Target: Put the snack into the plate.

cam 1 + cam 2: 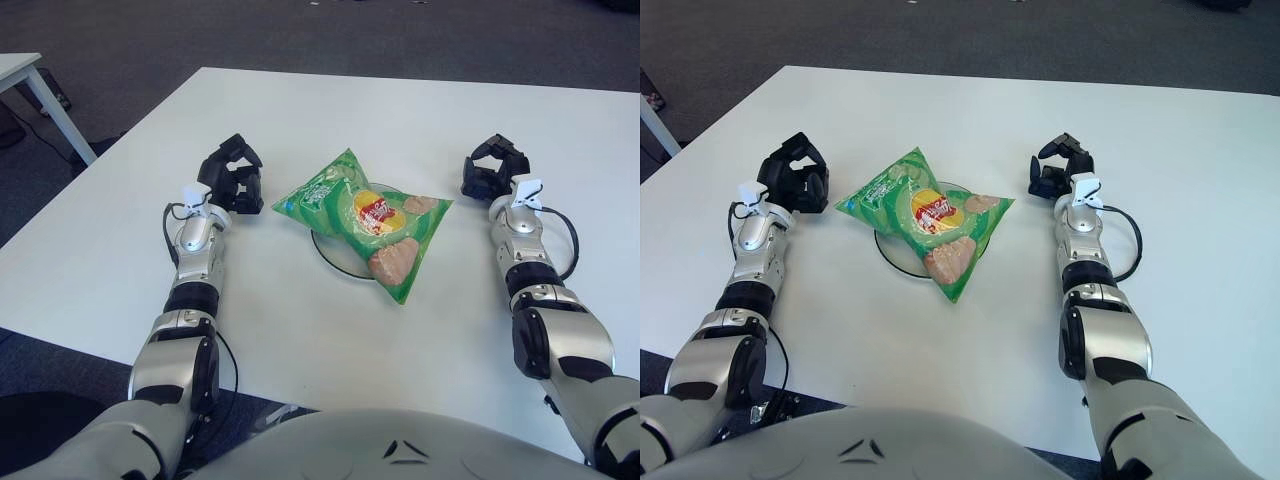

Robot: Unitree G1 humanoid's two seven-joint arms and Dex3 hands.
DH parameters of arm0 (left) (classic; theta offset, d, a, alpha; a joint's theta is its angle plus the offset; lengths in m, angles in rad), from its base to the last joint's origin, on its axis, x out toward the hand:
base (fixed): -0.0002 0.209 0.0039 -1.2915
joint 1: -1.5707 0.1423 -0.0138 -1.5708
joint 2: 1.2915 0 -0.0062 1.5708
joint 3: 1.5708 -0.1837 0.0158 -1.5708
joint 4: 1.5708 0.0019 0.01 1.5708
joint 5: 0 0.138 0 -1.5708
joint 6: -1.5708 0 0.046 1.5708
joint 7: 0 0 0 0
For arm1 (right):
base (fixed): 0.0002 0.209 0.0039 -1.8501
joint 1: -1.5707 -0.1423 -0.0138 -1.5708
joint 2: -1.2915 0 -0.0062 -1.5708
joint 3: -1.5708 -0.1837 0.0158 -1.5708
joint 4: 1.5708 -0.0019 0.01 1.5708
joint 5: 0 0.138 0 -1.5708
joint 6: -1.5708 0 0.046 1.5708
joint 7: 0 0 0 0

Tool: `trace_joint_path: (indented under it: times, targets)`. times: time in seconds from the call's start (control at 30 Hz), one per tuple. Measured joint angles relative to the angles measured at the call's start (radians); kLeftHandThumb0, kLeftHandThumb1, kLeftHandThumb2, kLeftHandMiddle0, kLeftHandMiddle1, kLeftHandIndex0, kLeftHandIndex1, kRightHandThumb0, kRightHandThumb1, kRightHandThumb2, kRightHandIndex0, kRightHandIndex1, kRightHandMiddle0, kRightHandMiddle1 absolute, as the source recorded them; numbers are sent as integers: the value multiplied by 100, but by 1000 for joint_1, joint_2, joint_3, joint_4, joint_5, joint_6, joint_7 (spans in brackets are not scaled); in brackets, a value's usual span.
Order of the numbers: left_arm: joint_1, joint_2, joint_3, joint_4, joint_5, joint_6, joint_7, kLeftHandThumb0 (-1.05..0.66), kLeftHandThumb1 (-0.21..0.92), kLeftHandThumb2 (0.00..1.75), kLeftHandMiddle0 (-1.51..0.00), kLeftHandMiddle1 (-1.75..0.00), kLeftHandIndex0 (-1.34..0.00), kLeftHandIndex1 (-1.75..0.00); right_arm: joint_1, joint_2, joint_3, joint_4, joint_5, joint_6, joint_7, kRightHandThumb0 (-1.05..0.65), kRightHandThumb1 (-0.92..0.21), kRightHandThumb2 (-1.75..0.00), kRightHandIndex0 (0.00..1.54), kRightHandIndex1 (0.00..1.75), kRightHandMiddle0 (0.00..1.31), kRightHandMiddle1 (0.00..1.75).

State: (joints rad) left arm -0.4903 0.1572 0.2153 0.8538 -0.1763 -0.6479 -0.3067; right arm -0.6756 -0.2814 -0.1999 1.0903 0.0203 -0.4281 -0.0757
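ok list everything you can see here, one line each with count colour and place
snack bag: 1, green with a yellow and red label and pictured snacks, lying across the plate at the table's middle, between the two hands
plate: 1, clear or white with a dark rim, mostly covered by the bag, only its near-left edge and part of its far edge showing
table: 1, white, filling most of the view
second table: 1, white with a pale leg, only a corner showing at far left
floor: dark grey carpet around the tables
left hand: 1, black fingers curled, holding nothing, left of the bag
right hand: 1, black fingers curled, holding nothing, right of the bag
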Motion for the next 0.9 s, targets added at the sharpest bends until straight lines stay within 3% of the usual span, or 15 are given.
trace_joint_path:
  times: [0.33,0.9]
  targets:
    - [-43,11,22,101,3,-25,-1,-50,26,139,-133,-175,-66,-175,-33,6,-9,60,3,-9,-1,-45,-41,-120,124,175,54,175]
    - [-52,11,25,110,8,-26,-1,-51,24,141,-133,-175,-68,-175,-43,7,-9,72,1,-11,-9,-45,-42,-118,124,175,53,175]
